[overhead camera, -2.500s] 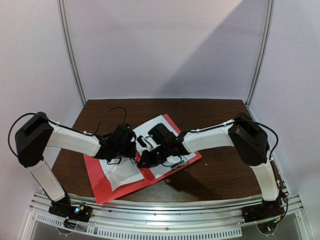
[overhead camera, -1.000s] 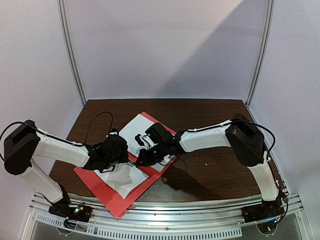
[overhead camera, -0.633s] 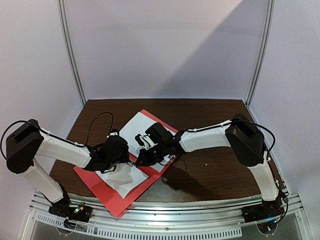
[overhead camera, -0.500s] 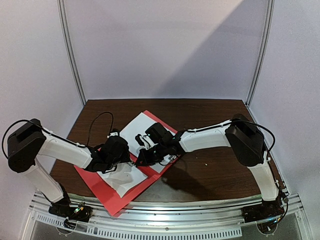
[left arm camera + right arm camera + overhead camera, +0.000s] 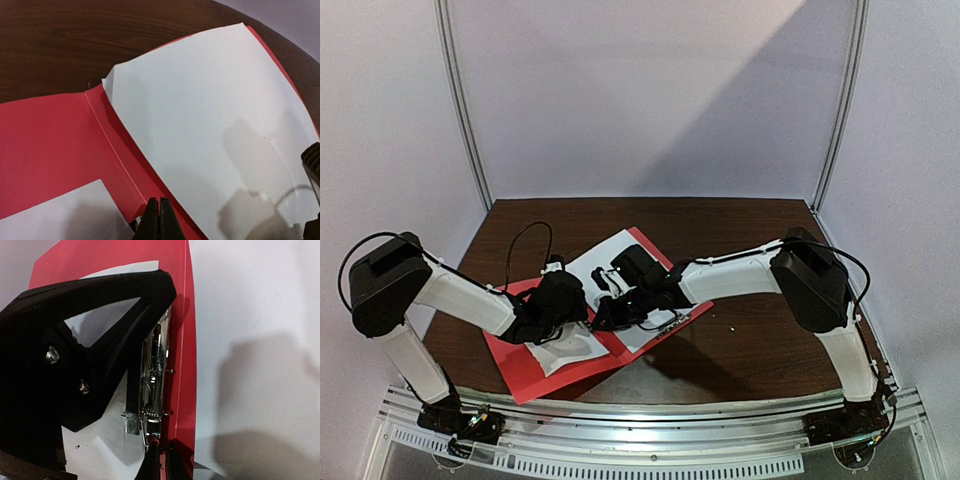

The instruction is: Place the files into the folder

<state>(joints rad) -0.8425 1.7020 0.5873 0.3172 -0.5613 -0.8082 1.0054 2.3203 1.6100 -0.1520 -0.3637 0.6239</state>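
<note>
The red folder (image 5: 525,365) lies open on the table, with its fold (image 5: 110,145) running through the middle. The large white sheet (image 5: 608,260) lies on its right half and also shows in the left wrist view (image 5: 215,130). The small sheet (image 5: 572,348) lies on its left half. My left gripper (image 5: 582,320) is shut, tips (image 5: 159,222) down at the fold beside the metal clip (image 5: 156,385). My right gripper (image 5: 603,318) meets it there. Its fingers (image 5: 161,462) are closed on the red ridge of the fold just below the clip.
The dark wooden table (image 5: 760,340) is bounded by white walls and metal corner posts (image 5: 460,110). A metal rail (image 5: 650,445) runs along the near edge. Both arms reach inward, their wrists almost touching over the folder.
The folder and both sheets have swung clockwise, so its long edge lies flatter and its near corner sits farther from the rail. Both grippers stayed together at the fold. The left elbow rose.
</note>
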